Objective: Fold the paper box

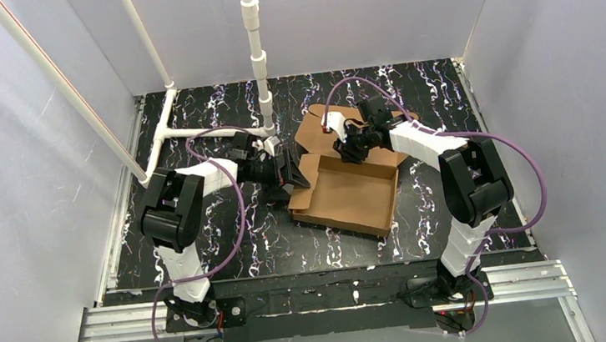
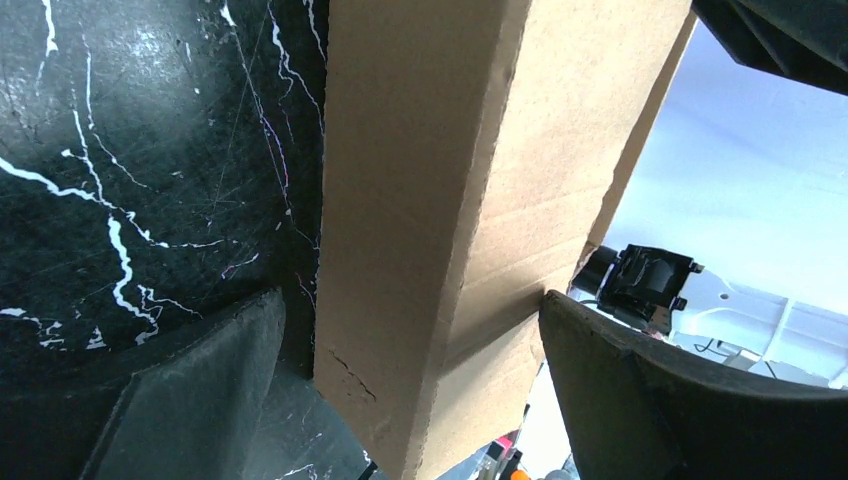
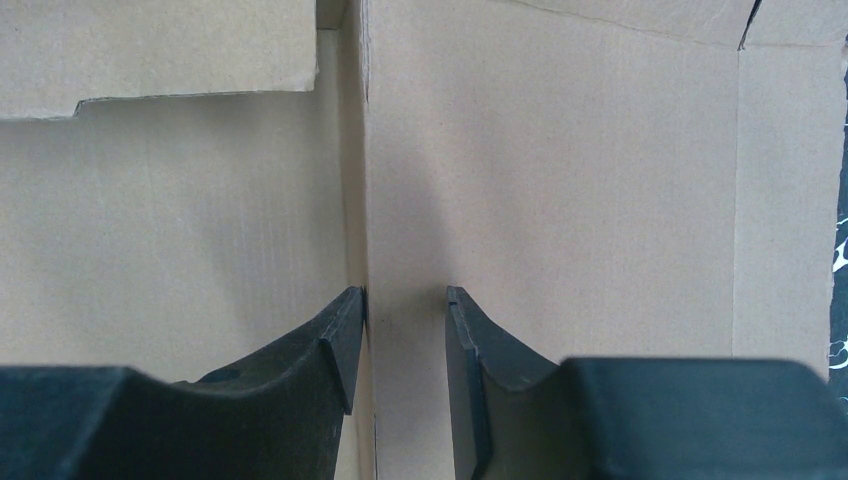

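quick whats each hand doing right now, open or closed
left hand: open, fingers either side of a wall of the paper box
right hand: partly open against the box's cardboard, which is held between the fingers

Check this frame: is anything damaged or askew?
Yes: a short crack marks the paper box wall near a corner, inside the open left claw. The box also lies rotated on the table, not square to its edges.
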